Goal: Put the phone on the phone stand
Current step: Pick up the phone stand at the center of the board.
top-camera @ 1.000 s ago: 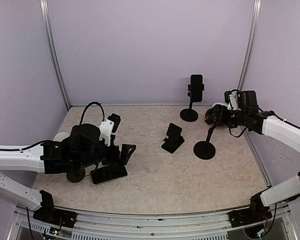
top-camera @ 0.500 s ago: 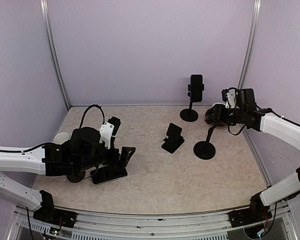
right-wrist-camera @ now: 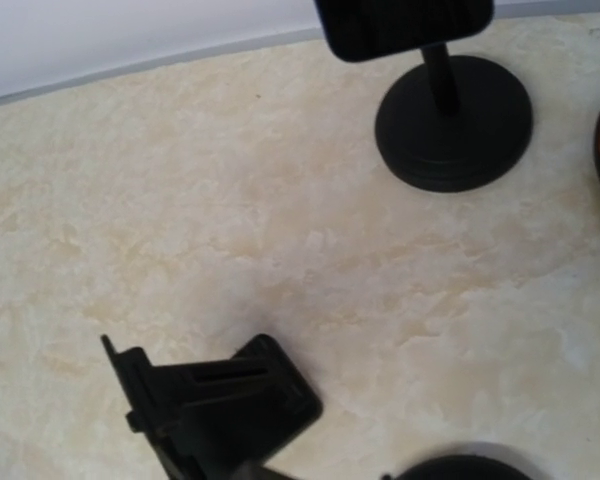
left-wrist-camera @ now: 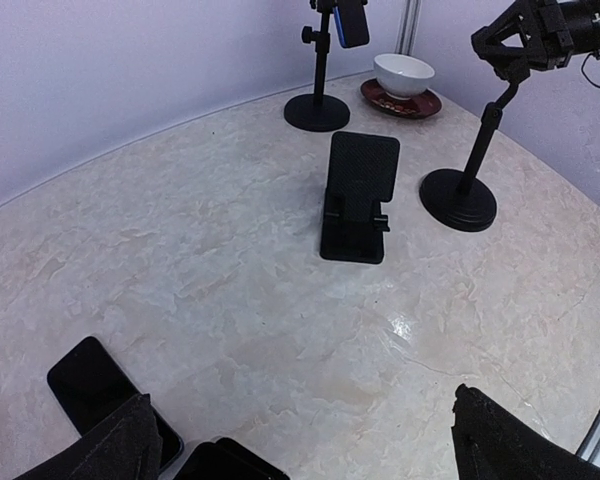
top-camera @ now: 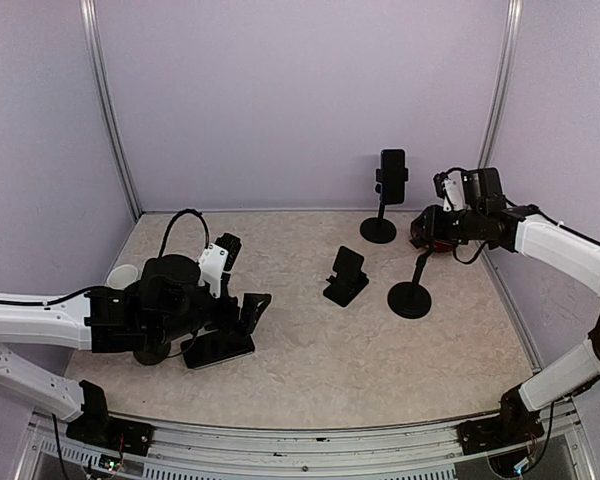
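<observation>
The right claw [top-camera: 427, 228], state indeterminate, is drawing slightly rearward at the tall phone stand [top-camera: 410, 299] head; the left claw [top-camera: 242, 278] is remaining spread wide beside the phone [top-camera: 220, 348] on the bench [top-camera: 380, 370].

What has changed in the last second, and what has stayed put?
The right arm's wrist swung slightly back and inward, its right gripper remaining at the head of the near pole stand. The left arm shifted slightly, left gripper open and empty. The loose phones, the folding stand and the far stand did not move.
</observation>
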Controlling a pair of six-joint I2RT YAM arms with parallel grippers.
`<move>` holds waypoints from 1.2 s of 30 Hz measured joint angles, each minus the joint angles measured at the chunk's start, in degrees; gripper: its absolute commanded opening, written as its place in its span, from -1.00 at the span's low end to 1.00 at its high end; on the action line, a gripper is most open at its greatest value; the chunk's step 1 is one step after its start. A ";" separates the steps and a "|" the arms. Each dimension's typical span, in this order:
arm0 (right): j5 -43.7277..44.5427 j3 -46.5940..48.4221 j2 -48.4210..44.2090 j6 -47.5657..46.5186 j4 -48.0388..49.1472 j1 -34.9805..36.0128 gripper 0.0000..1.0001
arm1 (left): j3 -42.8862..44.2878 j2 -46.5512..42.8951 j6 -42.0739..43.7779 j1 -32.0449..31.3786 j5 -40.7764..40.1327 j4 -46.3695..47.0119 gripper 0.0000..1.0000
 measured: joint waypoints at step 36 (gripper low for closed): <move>22.67 16.09 9.01 -11.50 -19.87 10.62 -0.41 | -1.92 -1.40 -0.28 0.20 -1.01 0.83 0.97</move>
